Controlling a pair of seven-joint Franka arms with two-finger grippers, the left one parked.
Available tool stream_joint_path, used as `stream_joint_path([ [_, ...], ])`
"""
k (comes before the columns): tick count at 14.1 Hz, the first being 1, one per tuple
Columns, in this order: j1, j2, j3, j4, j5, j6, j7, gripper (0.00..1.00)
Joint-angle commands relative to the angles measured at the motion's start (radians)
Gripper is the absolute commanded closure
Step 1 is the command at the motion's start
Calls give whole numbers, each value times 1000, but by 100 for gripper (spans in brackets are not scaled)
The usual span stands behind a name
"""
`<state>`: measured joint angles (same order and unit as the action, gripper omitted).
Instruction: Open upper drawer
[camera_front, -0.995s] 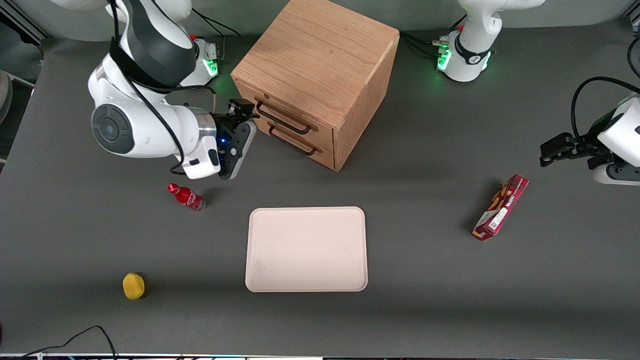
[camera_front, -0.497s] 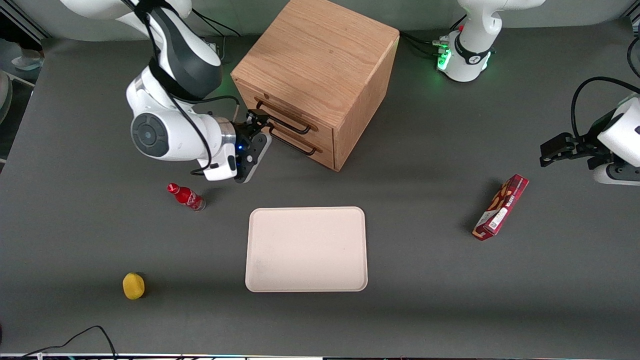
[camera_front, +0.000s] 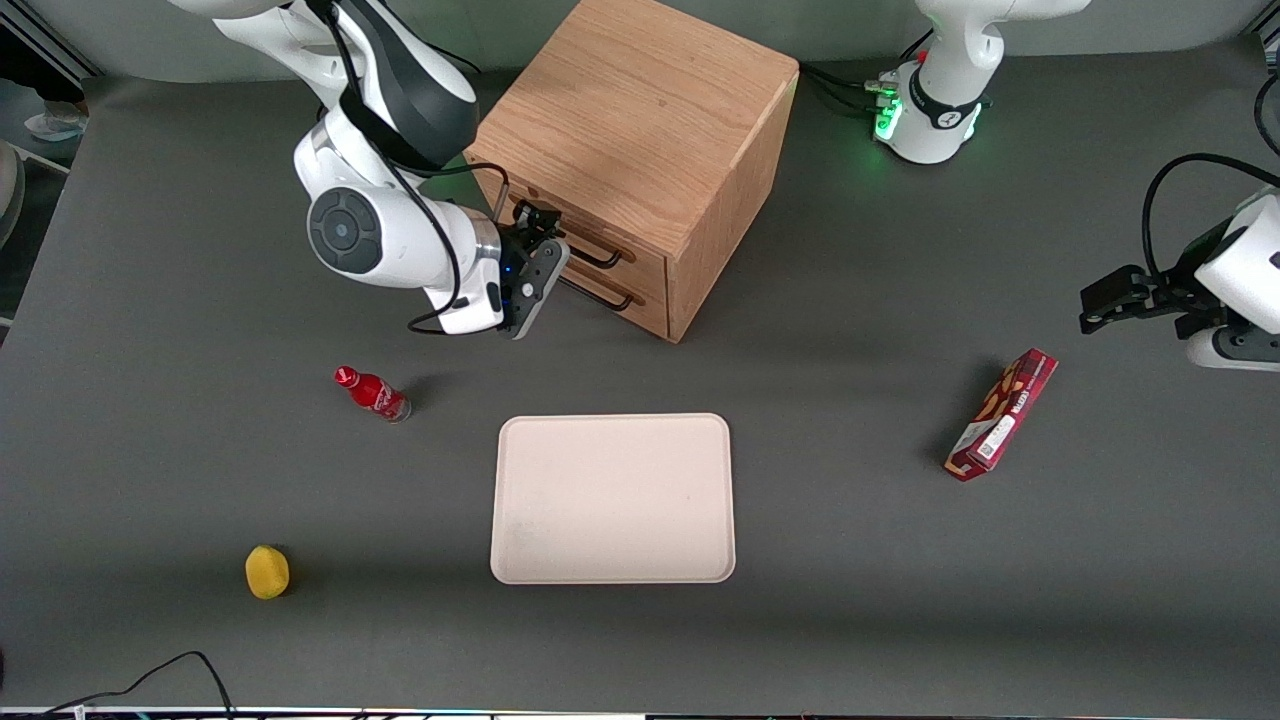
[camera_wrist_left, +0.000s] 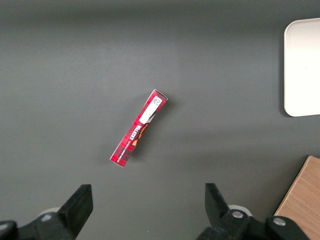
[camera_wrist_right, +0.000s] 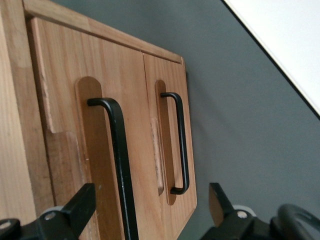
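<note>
The oak cabinet stands at the back of the table. Its upper drawer is shut, with its long black bar handle across the front. My right gripper is in front of the upper drawer, at the end of the handle nearer the working arm. In the right wrist view the gripper is open. The upper drawer's front is on the left of the view, and its handle runs between the two fingertips without touching either. The lower drawer and its handle are also shut.
A white tray lies nearer the camera than the cabinet. A red bottle lies on the table just below the working arm. A yellow object sits near the front edge. A red box lies toward the parked arm's end.
My right arm has swung in toward the cabinet front. The gripper went from beside the cabinet's corner to in front of the upper drawer's handle. The drawers have not moved.
</note>
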<state>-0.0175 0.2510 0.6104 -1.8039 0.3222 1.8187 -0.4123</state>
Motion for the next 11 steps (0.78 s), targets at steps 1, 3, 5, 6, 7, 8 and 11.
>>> stream_joint_path([
  [1, -4, -35, 11, -57, -5, 57, 18, 0],
  [3, -4, -36, 15, -78, -3, 88, 18, 0],
  [5, -4, -36, 15, -84, 1, 90, 18, 0],
  [6, -4, -36, 17, -84, 3, 91, 18, 0],
  [7, -4, -36, 17, -89, 5, 96, 21, 0],
  [8, -4, -39, 19, -98, 5, 103, 18, 0],
  [11, -6, -50, 35, -135, 6, 141, 21, 0],
])
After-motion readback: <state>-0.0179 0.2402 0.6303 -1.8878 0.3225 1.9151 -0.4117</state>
